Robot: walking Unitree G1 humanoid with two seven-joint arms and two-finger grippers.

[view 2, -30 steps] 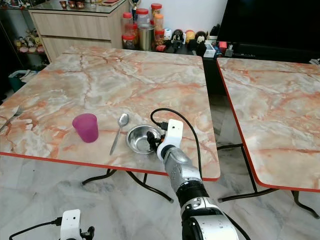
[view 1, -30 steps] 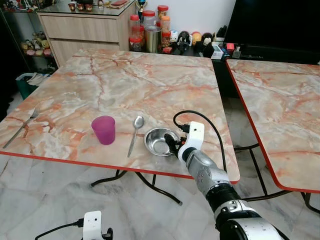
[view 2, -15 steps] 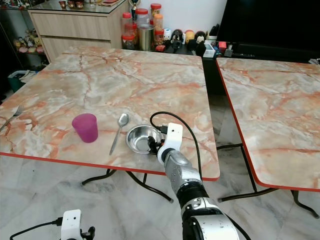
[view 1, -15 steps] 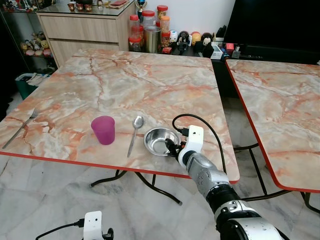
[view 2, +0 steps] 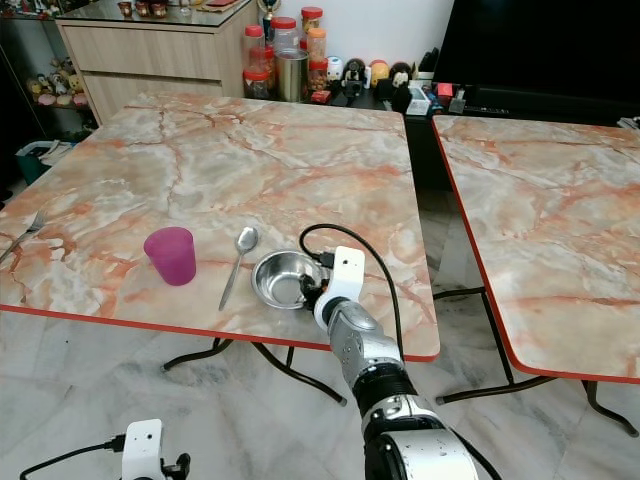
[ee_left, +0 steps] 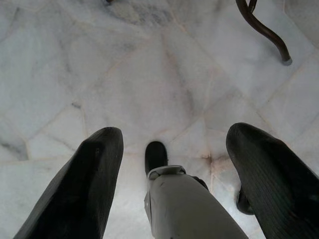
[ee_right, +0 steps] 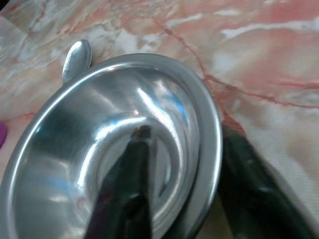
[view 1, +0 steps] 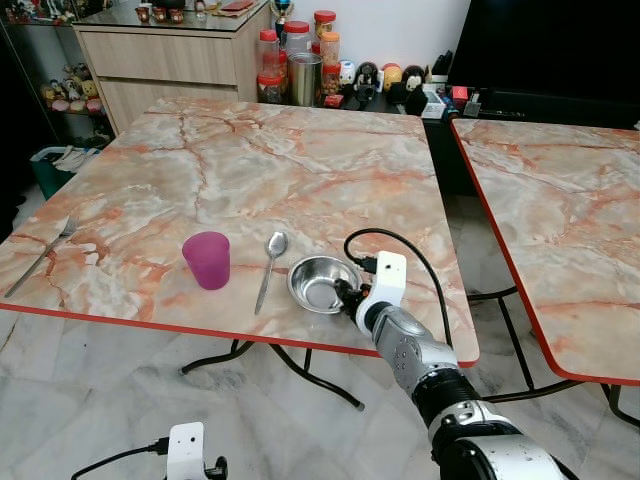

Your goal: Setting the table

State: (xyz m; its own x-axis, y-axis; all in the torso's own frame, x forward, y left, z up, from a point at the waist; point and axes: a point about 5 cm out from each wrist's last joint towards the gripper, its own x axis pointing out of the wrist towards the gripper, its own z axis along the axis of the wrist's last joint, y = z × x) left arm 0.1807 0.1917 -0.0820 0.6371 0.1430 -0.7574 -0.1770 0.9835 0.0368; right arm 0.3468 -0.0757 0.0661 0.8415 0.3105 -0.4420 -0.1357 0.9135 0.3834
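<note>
The bowl rim is straddled by the right gripper: one finger inside, one outside. The rim is not yet grasped. The left gripper is held spread above the floor.

Both head cameras look forward and down from behind the near edge of the table, sharing nearly the same scene, the right eye's picture shifted a little sideways. The right wrist camera sits very close to the steel bowl, looking along its pincer across the rim. The left wrist camera hangs low, facing straight down at the marble floor
</note>
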